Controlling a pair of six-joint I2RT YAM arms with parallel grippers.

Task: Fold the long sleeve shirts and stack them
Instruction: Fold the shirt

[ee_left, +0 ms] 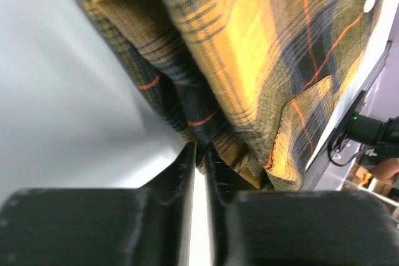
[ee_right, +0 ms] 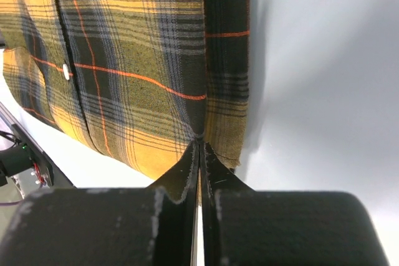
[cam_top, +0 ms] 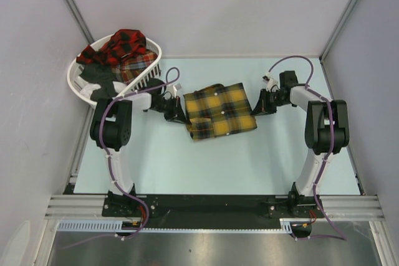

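Note:
A mustard-yellow plaid long sleeve shirt (cam_top: 219, 111) lies folded into a rough rectangle mid-table. My left gripper (cam_top: 181, 115) is at its left edge. In the left wrist view its fingertips (ee_left: 201, 151) stand a thin slit apart, with the bunched hem of the shirt (ee_left: 249, 60) still caught between their tips. My right gripper (cam_top: 254, 105) is at the shirt's right edge. Its jaws (ee_right: 200, 143) are shut on a fold of the cloth (ee_right: 124, 60). Red-and-black plaid shirts (cam_top: 124, 45) are heaped in the basket.
A white laundry basket (cam_top: 75, 82) stands at the back left, close behind the left arm. Walls enclose the table on the left, the back and the right. Bare table surface (cam_top: 218, 166) lies between the shirt and the arm bases.

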